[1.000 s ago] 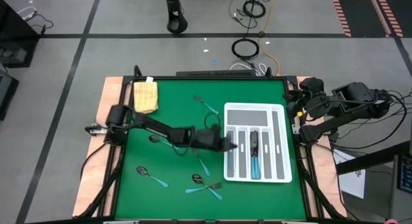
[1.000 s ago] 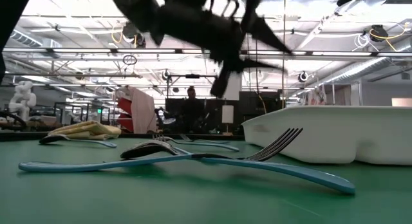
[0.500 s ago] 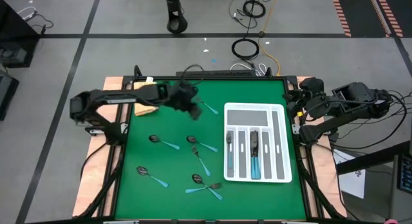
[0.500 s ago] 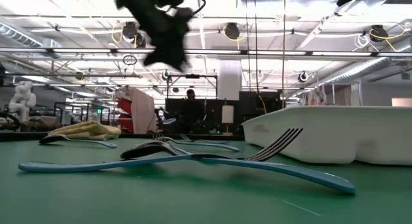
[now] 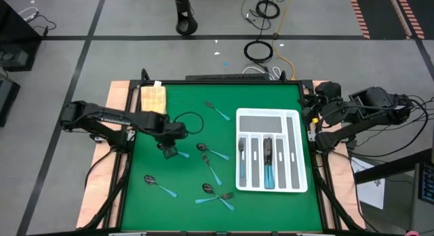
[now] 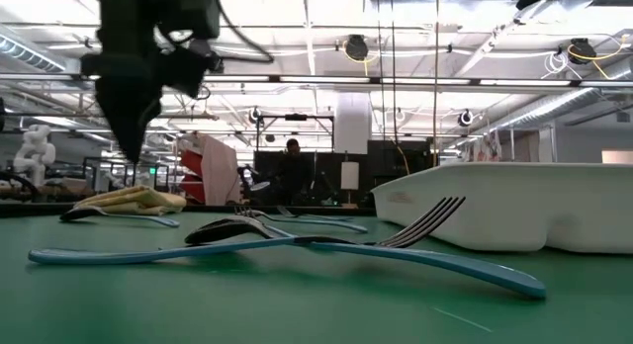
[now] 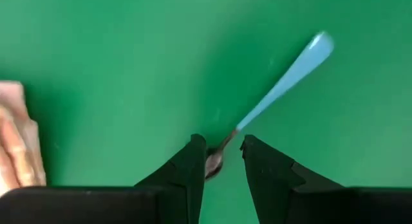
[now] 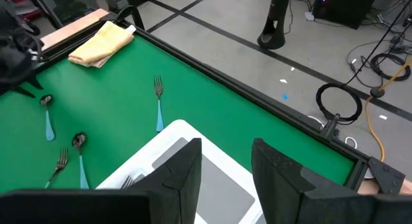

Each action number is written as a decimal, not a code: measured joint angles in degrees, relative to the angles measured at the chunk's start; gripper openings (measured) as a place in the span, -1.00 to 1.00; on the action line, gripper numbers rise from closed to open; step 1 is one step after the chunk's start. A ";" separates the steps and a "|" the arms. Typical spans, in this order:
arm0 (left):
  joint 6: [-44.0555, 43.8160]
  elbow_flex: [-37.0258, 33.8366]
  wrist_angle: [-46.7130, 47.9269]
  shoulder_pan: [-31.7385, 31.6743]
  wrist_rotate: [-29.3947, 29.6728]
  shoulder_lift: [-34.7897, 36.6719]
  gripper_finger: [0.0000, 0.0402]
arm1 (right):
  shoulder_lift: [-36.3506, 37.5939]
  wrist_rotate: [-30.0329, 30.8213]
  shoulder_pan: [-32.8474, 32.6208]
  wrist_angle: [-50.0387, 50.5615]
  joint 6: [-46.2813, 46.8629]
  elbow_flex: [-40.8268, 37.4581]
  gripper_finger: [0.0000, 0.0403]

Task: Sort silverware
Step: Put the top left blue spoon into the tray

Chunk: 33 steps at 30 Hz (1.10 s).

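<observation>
Covering most of the high view, the green table [image 5: 271, 107] carried everything: a white divided tray [image 5: 293, 119] toward the right arm's side with a few pieces of silverware already laid lengthwise in its slots, a folded yellow cloth [image 5: 153, 99] at the far left corner, and loose spoons and forks scattered over the near-left part of the table.

The left arm reached in from the left edge, and the left end effector [image 7: 223, 152] hung directly over one spoon [image 7: 283, 79], well clear of the tray. Its fingers [image 7: 193, 161] stood spread, one on each side of the spoon's neck, holding nothing. In the left wrist view the bowl lay right between the fingertips while the light blue handle ran away from them on a diagonal, so the spoon's long axis crossed the gap between the fingers rather than lying along it. In the high view the bowl was hidden under the end effector and only the handle stub showed, pointing toward the tray and slightly toward the near edge.

The right end effector [image 8: 225, 161] waited off the table's right edge, its fingers apart and empty. The left arm was plainly the nearer one, and a straight drop and close at the neck looked like the move this called for.
</observation>
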State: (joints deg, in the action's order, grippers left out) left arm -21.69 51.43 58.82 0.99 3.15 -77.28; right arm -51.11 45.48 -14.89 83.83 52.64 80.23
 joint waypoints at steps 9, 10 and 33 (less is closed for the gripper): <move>1.25 -7.86 -4.33 2.23 0.00 0.01 -0.45 | -0.02 1.04 0.01 0.00 0.51 0.00 -0.39; 1.29 -8.58 -5.28 2.43 -0.01 0.02 -0.45 | -0.02 1.04 0.01 0.00 0.57 0.00 -0.39; -0.91 -15.12 -18.83 3.41 3.55 -4.64 -0.96 | -0.02 0.93 0.01 -0.75 2.62 0.00 -0.39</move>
State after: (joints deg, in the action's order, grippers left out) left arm -22.60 36.31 39.99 4.40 6.70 -81.91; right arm -51.13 46.41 -14.87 83.08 55.27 80.23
